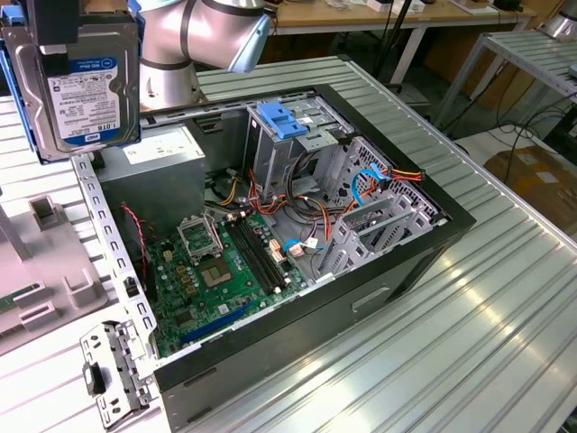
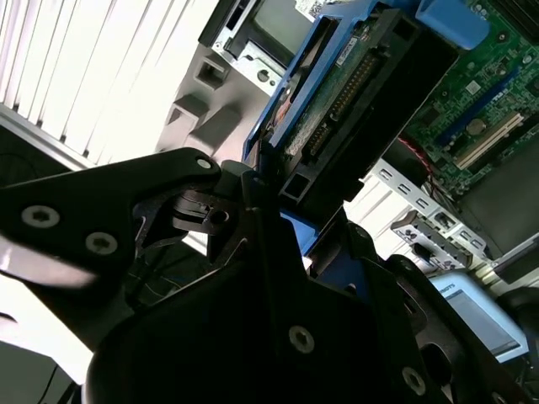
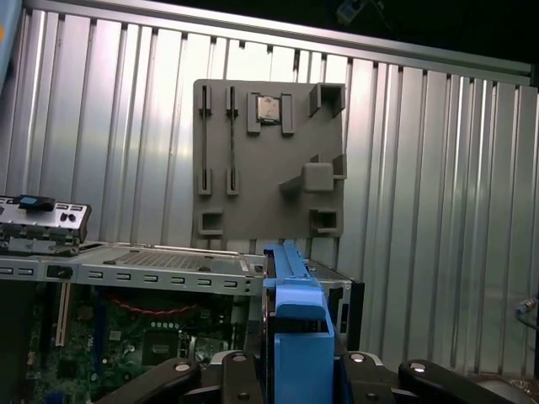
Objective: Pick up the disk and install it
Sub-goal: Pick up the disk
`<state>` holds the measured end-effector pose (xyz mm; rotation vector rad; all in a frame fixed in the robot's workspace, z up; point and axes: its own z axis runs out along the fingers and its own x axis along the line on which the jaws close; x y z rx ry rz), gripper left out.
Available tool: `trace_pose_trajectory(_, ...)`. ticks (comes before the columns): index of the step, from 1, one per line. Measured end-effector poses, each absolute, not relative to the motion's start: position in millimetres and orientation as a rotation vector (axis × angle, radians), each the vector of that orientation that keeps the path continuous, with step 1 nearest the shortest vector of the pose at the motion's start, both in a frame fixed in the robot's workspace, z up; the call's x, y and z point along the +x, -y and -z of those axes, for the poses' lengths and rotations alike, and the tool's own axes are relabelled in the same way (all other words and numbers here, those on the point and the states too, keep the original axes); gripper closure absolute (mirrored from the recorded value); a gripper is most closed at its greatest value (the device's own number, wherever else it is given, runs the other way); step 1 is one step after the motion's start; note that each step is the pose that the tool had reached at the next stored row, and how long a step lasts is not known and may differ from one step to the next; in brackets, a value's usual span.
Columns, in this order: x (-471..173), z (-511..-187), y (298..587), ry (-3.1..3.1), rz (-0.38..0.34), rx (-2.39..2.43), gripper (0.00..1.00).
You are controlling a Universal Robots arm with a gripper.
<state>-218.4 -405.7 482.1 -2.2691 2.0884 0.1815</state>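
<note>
disk (image 1: 86, 77): upper left of exterior view, upright in air, near case (image 1: 424, 234) edge.
gripper (image 3: 299, 370): pinching disk across its flat faces.
handling: prob. rigid, heavyish, shock-sensitive.

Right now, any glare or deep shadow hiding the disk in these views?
Exterior view: even light, the disk clear of glare, mild sheen on the table. Second wrist view: table slats blown out white, the gripper a dark mass, the disk shaded but visible. First wrist view: even light, the disk's blue edge well lit, no glare.
</note>
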Motion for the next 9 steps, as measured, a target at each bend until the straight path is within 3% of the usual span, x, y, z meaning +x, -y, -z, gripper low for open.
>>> trace_pose_trajectory(9, -207.0, -482.0, 409.1, -2.089, -0.182, -2.269, 0.63)
